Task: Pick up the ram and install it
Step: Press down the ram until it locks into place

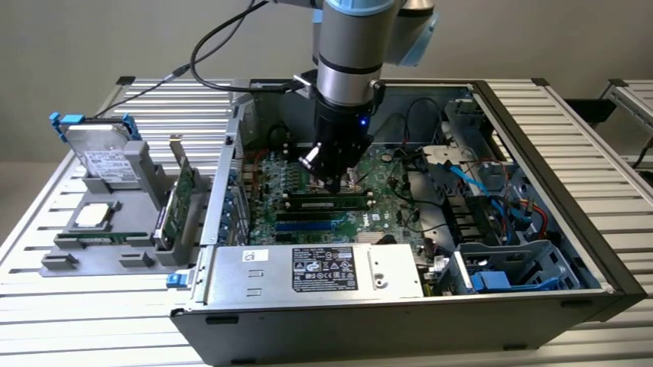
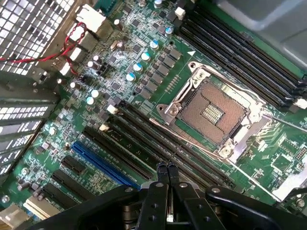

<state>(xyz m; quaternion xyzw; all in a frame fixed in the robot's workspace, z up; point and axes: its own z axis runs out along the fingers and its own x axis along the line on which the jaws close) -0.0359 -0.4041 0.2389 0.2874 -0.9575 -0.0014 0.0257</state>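
Observation:
In the exterior view a long thin green ram [image 1: 326, 202] with dark chips stands seated in a black slot of the motherboard [image 1: 383, 206], inside the open computer case. My gripper [image 1: 332, 182] hangs just above the board, a little behind the ram and apart from it, beside the CPU socket [image 2: 216, 112]. In the wrist view the gripper [image 2: 166, 167] is shut, its two black fingertips [image 2: 160, 168] pressed together with nothing between them. They hover over the row of long black slots [image 2: 144, 143] next to a blue slot [image 2: 100, 163].
A grey fixture [image 1: 61, 264] at the exterior view's left carries a hard drive [image 1: 102, 157], a CPU chip [image 1: 94, 215] and a tall green expansion card [image 1: 183, 202]. The power supply [image 1: 316, 269] fills the case's front. Cables and a drive cage [image 1: 510, 260] crowd the right side.

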